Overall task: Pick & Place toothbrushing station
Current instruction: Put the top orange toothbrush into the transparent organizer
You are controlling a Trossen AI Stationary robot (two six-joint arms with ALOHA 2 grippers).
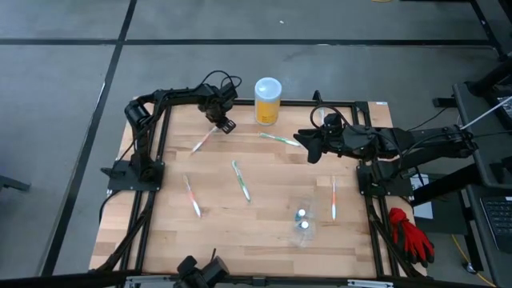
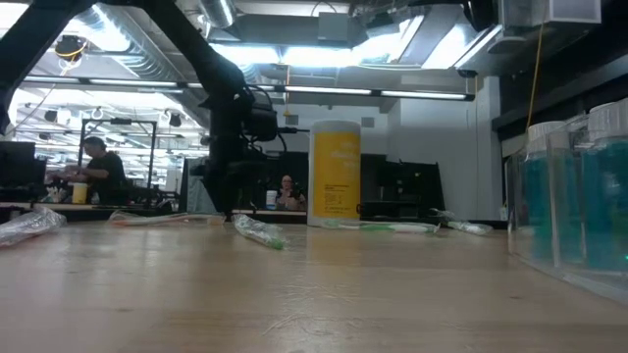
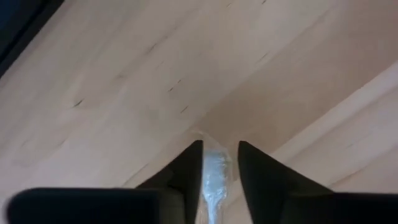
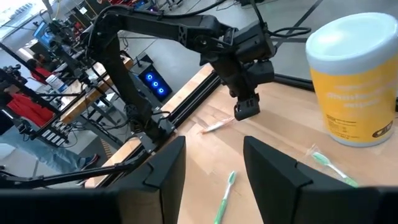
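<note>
Several slim toothbrushes lie flat on the wooden table (image 1: 160, 232): a pinkish one (image 1: 203, 138) at the far left, a green one (image 1: 280, 138) near the yellow jar, and others (image 1: 242, 181), (image 1: 192, 197), (image 1: 334, 198) nearer the front. The clear cup (image 1: 304, 221) lies near the front right with something teal inside. My left gripper (image 1: 225, 124) stands low over the far end of the pinkish brush, its fingers closed in around it. My right gripper (image 1: 308, 149) is open and empty, high above the table. My left gripper has the pinkish toothbrush's far end (image 3: 216, 176) between its two fingers, which come from above and point down. The fingers lie across the brush. The brush lies flat on the table, as the right wrist view (image 4: 217, 126) shows.
The yellow jar with a white lid (image 1: 268, 100) stands at the table's far edge, between the two grippers. A black frame (image 1: 152, 172) runs along the table's sides. A red glove (image 1: 410, 232) lies off the table at the right.
</note>
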